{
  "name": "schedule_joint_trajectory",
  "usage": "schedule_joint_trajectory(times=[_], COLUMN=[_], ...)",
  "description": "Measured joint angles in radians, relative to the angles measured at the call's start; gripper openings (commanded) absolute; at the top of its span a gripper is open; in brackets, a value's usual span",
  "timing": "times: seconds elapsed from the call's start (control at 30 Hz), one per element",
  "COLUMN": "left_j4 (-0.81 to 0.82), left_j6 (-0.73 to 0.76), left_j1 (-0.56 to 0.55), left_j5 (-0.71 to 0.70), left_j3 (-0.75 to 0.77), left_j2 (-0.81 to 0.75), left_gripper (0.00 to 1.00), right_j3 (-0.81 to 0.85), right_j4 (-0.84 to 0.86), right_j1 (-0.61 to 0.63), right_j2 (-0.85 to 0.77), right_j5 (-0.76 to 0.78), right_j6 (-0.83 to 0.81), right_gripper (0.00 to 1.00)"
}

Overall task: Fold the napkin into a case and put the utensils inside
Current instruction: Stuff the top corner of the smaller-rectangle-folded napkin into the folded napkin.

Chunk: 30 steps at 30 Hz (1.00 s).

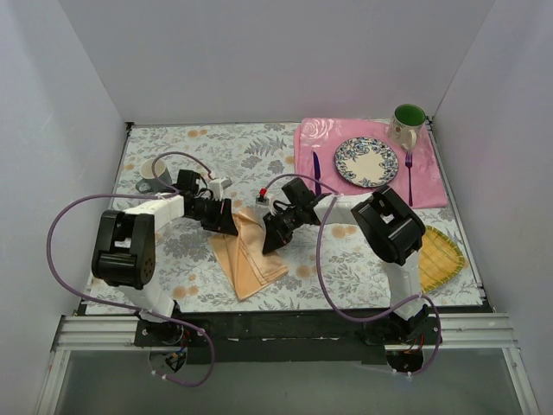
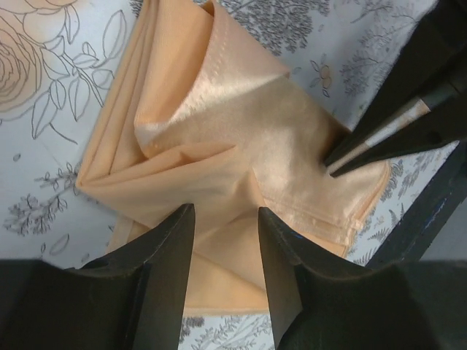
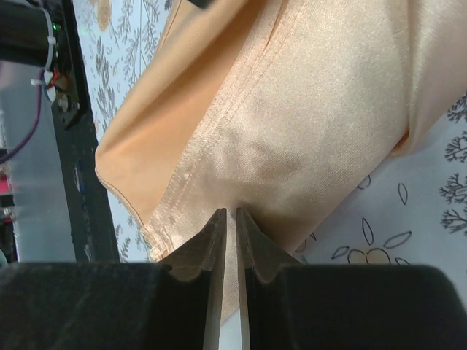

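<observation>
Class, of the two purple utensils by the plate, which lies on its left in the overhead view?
The knife, the darker one, left of the plate on the pink placemat; the fork lies on the plate's right, near the green mug.

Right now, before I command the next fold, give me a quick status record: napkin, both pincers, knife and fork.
napkin: partly folded, rumpled, fold unfinished
left pincer: open, jaws poised over the napkin's folds
right pincer: shut on the napkin's hemmed edge
knife: on the pink placemat, left of the plate
fork: on the placemat, right of the plate
stowed in napkin: nothing
</observation>
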Motion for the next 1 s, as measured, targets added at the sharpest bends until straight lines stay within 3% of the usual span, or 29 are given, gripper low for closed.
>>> schedule_joint_trajectory(times=[0.37,0.43,0.5,0.57,0.73,1.0], left_j4=[0.067,0.075,0.099,0.124,0.169,0.214], left_j6=[-0.016,-0.011,-0.006,0.004,0.053,0.141], left_j1=[-0.016,-0.016,-0.014,-0.013,-0.019,-0.1], left_j5=[-0.016,-0.023,-0.032,-0.04,-0.045,-0.147], left_j3=[0.121,0.117,0.088,0.027,-0.062,-0.103], left_j2=[0.162,0.15,0.109,0.022,-0.168,-0.17], left_gripper=[0.41,0.45,0.56,0.62,0.51,0.44], right_j3=[-0.103,-0.115,-0.133,-0.143,-0.081,0.025], right_j4=[0.352,0.404,0.428,0.428,0.379,0.29], right_j1=[0.1,0.114,0.109,0.084,0.007,-0.006], right_j2=[-0.001,-0.006,-0.032,-0.068,-0.132,-0.109], right_j5=[0.031,0.031,0.031,0.035,0.076,0.138], right_j6=[0.367,0.421,0.462,0.481,0.458,0.4], right_gripper=[0.24,0.25,0.26,0.28,0.26,0.2])
